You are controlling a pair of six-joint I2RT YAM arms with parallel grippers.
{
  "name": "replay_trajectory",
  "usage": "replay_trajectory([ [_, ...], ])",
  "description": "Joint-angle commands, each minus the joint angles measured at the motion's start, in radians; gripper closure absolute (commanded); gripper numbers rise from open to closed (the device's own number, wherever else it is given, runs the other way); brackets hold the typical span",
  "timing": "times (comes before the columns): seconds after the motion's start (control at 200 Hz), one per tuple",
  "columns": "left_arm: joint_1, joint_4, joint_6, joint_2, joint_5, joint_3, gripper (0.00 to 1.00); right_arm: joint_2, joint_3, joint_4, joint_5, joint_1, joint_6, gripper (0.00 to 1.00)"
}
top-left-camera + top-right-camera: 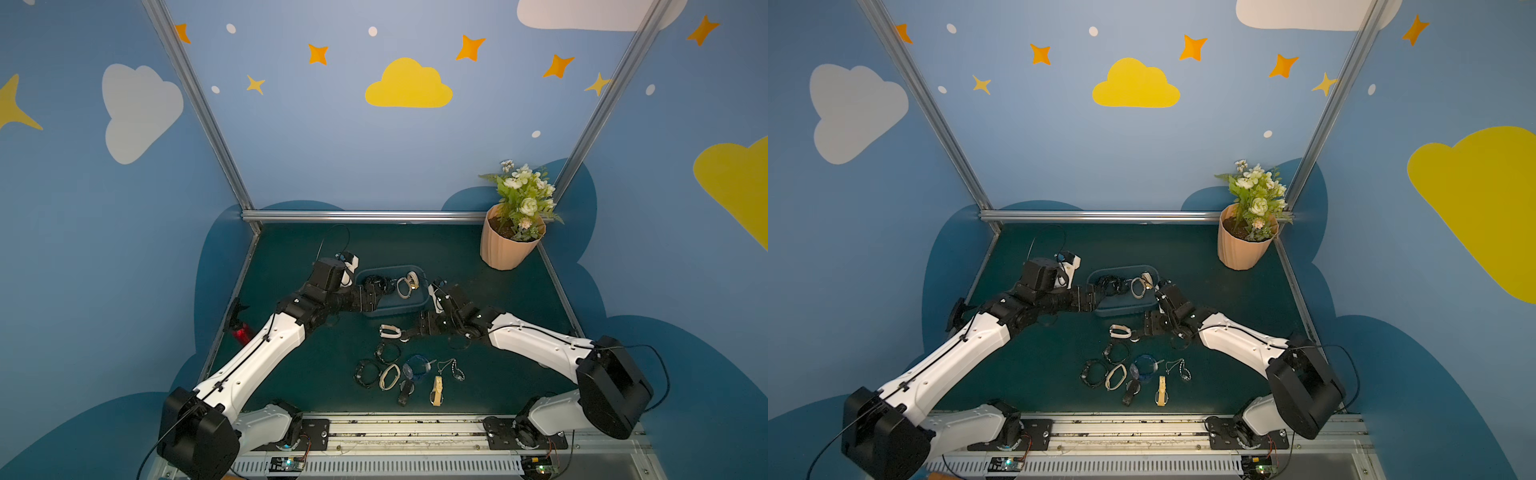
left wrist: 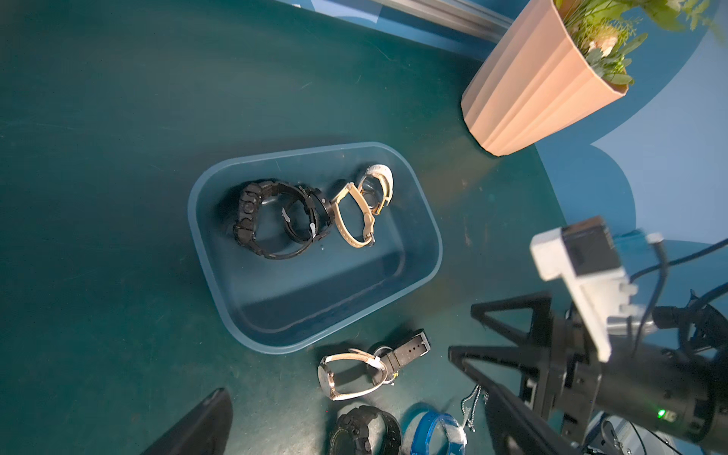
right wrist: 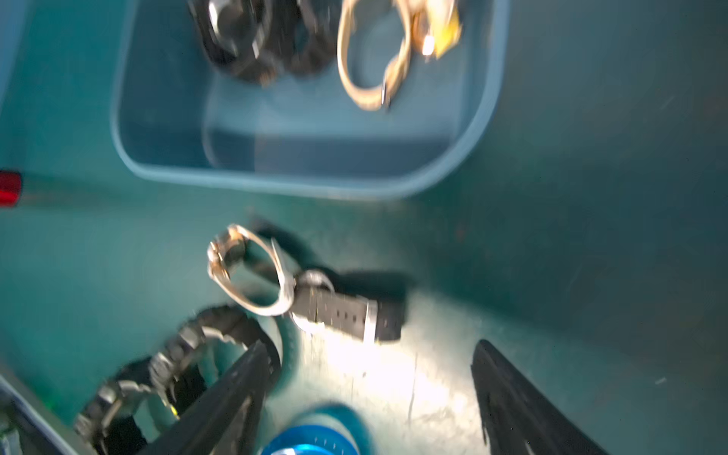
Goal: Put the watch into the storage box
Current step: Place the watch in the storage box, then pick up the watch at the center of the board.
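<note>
Broadly, a matte dark-teal table (image 1: 478,266) carries a ribbed peach flower pot (image 1: 505,249) at its far right corner. Mid-table sits the storage box (image 2: 315,299), a smooth blue-grey plastic tub with rounded corners and a rolled rim. It holds chunky black watches (image 2: 272,220) and slim beige-strapped ones (image 2: 354,216). The left gripper (image 1: 376,297) hangs over the box's left end, jaws spread and empty. The right gripper (image 3: 374,398), blurred in its wrist view, has its black wedge-shaped fingers wide apart, gripping nothing. Just ahead, on the mat beside the box's near wall, lies the pale-strapped watch (image 2: 350,374), round-cased and touching a black perforated strap (image 2: 405,348).
</note>
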Motion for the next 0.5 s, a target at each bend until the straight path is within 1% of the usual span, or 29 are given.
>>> replay_trajectory([
  [0.0,0.002,-0.012,0.016,0.013,0.024,0.029,0.00,0.029,-0.018,0.046,0.002,0.010,0.042,0.21],
  [0.15,0.003,-0.009,0.013,0.015,0.011,0.023,0.00,0.067,0.009,0.052,-0.006,0.014,0.042,0.29],
  [0.28,0.002,-0.023,0.017,0.019,0.028,0.038,0.00,0.104,0.009,0.083,-0.005,0.022,0.043,0.31],
  [0.446,0.002,-0.019,0.020,0.011,0.001,0.028,0.00,0.146,0.032,0.085,-0.009,0.023,0.040,0.33],
  [0.496,0.003,-0.020,0.020,0.012,0.009,0.031,0.00,0.155,0.036,0.091,-0.008,0.024,0.038,0.34],
])
